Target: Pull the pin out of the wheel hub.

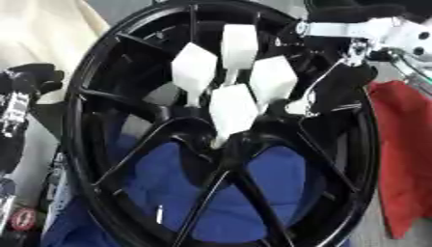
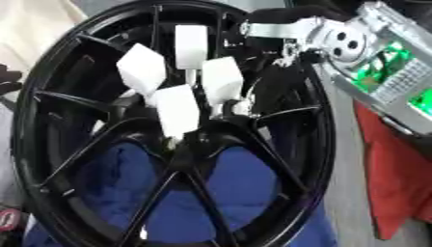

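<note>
While its fingers' state cannot be told, right hand (image 1: pixel 342 79) against wheel hub (image 1: pixel 228 144), beside white pins (image 1: pixel 232 108).

Both eye views look down from the head, close on the black wheel hub (image 1: pixel 219 140), which fills each frame; the right eye view shows more at the right edge.

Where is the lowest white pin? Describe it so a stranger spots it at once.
Find the big black wheel filling the view, with blue cloth behind its spokes. Four white cube-headed pins cluster above its hub; the lowest pin sits in the middle, nearest the centre.
</note>
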Available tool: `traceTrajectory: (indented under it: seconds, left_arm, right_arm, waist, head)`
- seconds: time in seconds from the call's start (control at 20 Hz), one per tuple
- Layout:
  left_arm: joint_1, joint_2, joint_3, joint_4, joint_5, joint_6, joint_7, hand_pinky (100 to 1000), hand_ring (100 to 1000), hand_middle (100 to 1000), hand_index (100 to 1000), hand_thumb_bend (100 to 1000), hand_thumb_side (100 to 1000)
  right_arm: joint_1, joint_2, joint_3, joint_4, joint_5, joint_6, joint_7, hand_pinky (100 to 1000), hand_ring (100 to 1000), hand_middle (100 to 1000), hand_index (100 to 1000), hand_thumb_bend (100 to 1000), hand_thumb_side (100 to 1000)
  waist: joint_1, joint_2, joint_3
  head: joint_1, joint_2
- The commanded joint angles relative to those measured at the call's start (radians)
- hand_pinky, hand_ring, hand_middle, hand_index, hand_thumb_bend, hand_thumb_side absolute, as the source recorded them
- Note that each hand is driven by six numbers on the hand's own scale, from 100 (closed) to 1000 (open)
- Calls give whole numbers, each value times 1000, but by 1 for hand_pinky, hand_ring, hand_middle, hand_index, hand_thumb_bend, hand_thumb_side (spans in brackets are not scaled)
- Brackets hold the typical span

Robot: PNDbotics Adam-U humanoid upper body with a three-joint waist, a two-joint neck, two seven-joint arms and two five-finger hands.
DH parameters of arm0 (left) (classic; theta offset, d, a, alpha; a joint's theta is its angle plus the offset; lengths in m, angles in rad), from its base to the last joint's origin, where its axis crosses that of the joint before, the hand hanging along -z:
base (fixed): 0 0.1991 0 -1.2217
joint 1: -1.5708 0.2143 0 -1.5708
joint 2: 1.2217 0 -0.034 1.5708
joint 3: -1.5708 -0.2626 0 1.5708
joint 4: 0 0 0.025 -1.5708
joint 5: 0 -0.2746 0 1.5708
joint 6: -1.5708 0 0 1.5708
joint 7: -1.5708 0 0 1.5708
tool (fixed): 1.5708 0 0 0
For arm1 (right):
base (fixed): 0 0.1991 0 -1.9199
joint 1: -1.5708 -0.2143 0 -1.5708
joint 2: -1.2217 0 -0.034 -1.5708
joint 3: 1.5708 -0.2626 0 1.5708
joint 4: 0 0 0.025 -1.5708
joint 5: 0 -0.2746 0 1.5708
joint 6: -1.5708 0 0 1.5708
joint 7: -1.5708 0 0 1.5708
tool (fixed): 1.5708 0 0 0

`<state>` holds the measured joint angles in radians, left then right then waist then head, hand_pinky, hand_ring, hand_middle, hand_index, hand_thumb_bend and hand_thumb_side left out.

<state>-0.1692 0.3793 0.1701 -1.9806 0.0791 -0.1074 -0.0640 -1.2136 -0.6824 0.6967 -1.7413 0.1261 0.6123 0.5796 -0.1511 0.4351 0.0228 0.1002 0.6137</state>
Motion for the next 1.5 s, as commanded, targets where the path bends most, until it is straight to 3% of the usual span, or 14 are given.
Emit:
traceTrajectory:
  seconds: [0.05, 0.3, 0.75, 0.95, 1.3, 1.5]
  left_arm:
    - [-8, 13, 0, -19, 7, 0, -5, 826, 797, 628, 753, 100, 724]
    - [-8, 12, 0, -19, 11, 2, -10, 828, 798, 629, 753, 100, 724]
    - [-7, 11, 1, -19, 13, 9, -21, 829, 801, 631, 752, 100, 727]
    - [-8, 11, 2, -19, 12, 11, -25, 830, 801, 631, 752, 100, 725]
    - [-8, 10, 2, -19, 9, 13, -31, 831, 803, 632, 752, 100, 724]
    - [-7, 10, 1, -19, 10, 14, -35, 831, 804, 633, 752, 100, 723]
  right_arm:
    - [-15, -17, -17, -24, -14, 18, -1, 742, 807, 628, 661, 337, 100]
    - [-16, -19, -22, -40, -27, 24, -17, 736, 797, 598, 632, 332, 100]
    - [-13, -17, -32, -51, -102, 43, -98, 658, 716, 413, 438, 152, 100]
    - [-8, -23, -31, -58, -152, 47, -144, 633, 667, 339, 367, 226, 100]
    - [7, -42, -38, -88, -199, 50, -193, 594, 587, 203, 235, 257, 101]
    - [6, -46, -41, -107, -222, 53, -214, 578, 557, 148, 193, 308, 165]
  waist:
    - [6, -23, -1]
    - [4, -26, -1]
    - [2, -25, 2]
    - [1, -25, 3]
    - [1, -26, 4]
    - [0, -27, 4]
  head:
    - [2, -8]
    - [3, -8]
    - [3, -13]
    - [3, -15]
    - [2, -18]
    - [3, -18]
